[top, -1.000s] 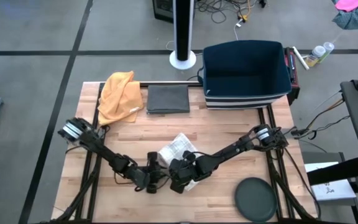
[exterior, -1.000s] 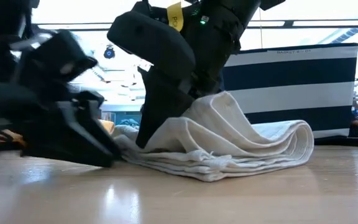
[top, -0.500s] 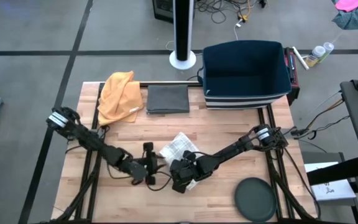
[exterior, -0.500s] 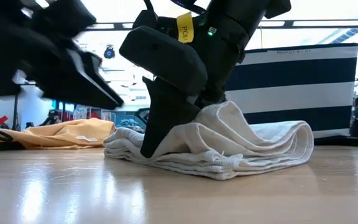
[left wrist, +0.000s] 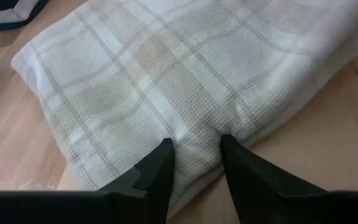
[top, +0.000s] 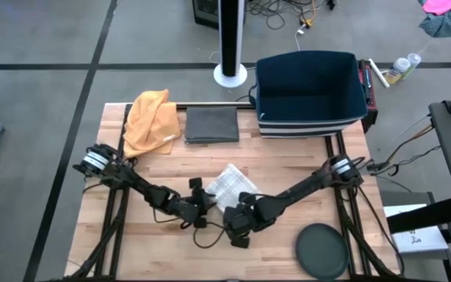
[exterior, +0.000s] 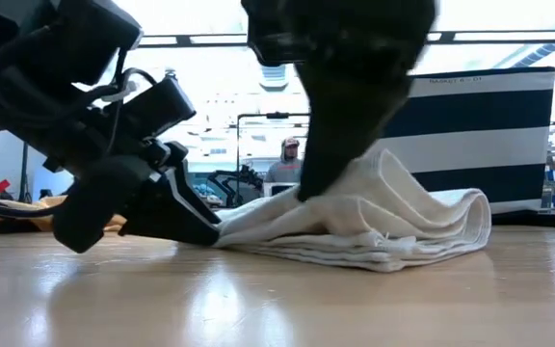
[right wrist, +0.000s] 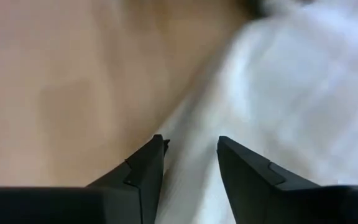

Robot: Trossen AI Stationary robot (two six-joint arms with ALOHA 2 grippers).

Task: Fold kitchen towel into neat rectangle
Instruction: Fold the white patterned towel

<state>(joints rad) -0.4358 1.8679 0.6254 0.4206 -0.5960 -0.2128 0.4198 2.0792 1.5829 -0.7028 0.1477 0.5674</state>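
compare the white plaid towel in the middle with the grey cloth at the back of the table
The white plaid towel lies bunched in loose, thick folds near the table's middle; the grey cloth lies flat as a tidy rectangle at the back edge. The left claw pinches the towel's edge and the right claw is at it; nothing touches the grey cloth. Both rest on the wooden table.

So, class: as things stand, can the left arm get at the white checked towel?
Probably yes. The left gripper is already at the white checked towel, its jaws either side of a pinch of cloth at the edge. The right gripper works the towel's other side and does not block it.
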